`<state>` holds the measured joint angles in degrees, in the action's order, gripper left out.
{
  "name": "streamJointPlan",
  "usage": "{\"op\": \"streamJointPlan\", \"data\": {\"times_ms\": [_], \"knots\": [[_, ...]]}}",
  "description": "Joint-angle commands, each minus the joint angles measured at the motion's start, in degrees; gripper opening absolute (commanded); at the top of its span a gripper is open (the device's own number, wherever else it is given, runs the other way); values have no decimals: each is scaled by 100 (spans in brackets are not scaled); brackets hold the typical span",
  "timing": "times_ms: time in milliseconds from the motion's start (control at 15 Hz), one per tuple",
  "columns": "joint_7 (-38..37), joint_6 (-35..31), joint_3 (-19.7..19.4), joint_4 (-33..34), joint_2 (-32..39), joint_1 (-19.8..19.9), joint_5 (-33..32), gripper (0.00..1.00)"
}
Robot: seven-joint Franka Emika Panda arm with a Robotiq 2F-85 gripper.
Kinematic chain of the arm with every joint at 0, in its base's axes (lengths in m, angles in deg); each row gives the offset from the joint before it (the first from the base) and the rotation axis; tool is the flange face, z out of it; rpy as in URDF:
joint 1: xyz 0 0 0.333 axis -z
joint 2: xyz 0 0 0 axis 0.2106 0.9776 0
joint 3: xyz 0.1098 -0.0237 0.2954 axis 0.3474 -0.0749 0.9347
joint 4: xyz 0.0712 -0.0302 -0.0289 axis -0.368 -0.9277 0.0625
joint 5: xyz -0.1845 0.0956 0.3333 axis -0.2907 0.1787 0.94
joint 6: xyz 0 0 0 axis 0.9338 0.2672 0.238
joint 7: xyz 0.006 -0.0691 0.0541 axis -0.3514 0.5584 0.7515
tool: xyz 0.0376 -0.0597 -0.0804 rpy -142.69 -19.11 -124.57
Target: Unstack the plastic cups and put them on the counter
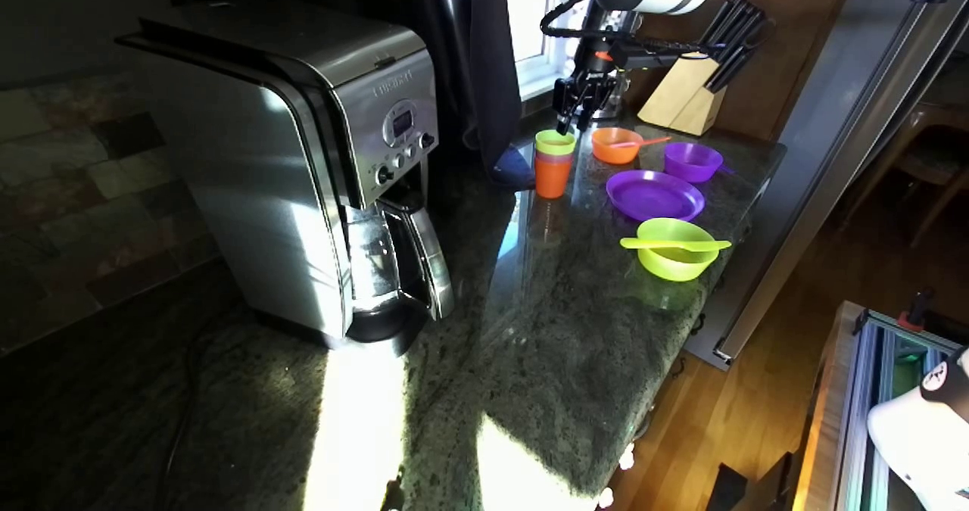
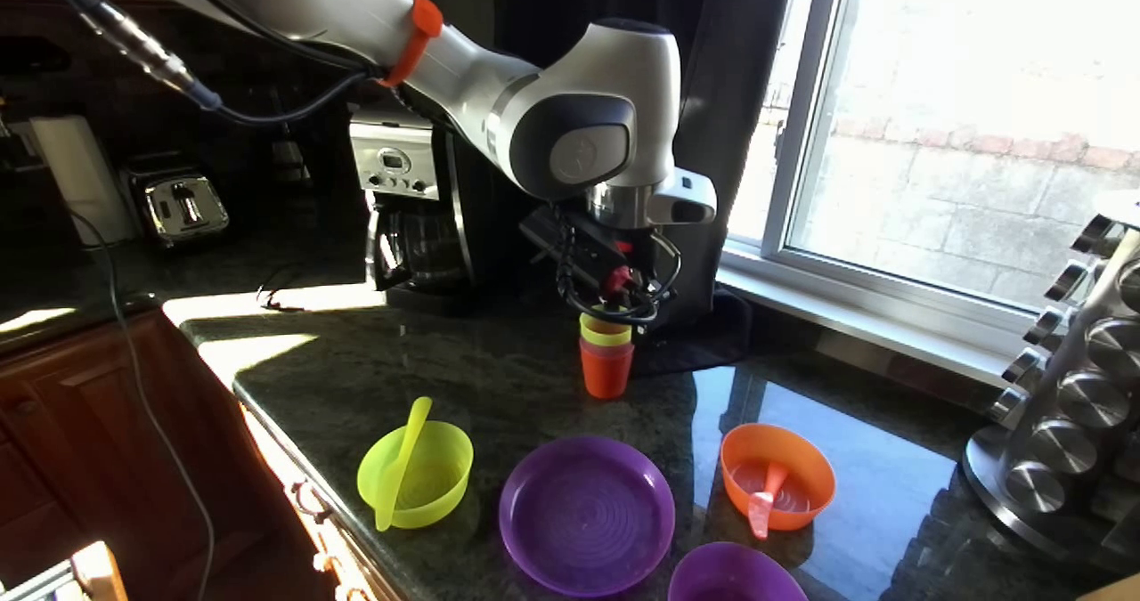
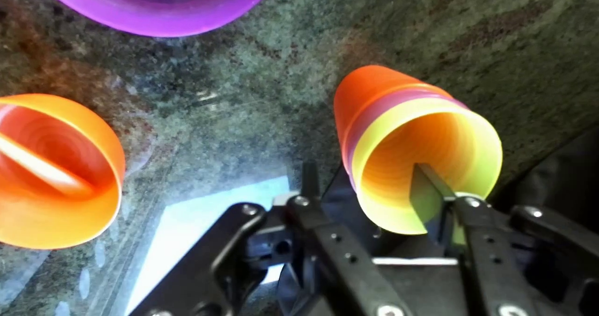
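Note:
A stack of plastic cups stands upright on the dark counter [image 1: 522, 359]. The orange cup [image 1: 551, 181] is outermost at the bottom, a purple rim [image 3: 374, 110] shows above it, and a yellow-green cup [image 1: 555, 142] is on top. In the wrist view the yellow-green cup [image 3: 484, 147] opens toward me. My gripper [image 3: 367, 171] is open with nothing clamped. One finger overlaps the yellow-green cup's mouth; I cannot tell whether it is inside or just above. The other finger is outside, apart from the stack. In an exterior view the gripper [image 1: 573, 117] is just above and behind the stack.
An orange bowl [image 2: 815, 485] with a spoon, a purple plate [image 2: 588, 512], a purple bowl [image 2: 730, 579] and a green bowl [image 2: 441, 476] with a utensil lie around the stack. A coffee maker [image 1: 250, 170], a knife block [image 1: 681, 95] and a spice rack [image 2: 1082, 387] also stand here.

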<state>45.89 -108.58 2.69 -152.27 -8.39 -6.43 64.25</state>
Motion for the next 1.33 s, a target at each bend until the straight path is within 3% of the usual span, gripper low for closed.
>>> {"op": "streamJointPlan", "data": {"times_ms": [0, 200, 267, 1267], "knots": [[-137, 158, 88, 233, 190, 88, -56, 24], [-147, 177, 90, 312, 268, 93, -73, 1], [-153, 183, 88, 326, 284, 93, -85, 0], [-9, 80, 143, 97, -217, 83, -88, 1]]}}
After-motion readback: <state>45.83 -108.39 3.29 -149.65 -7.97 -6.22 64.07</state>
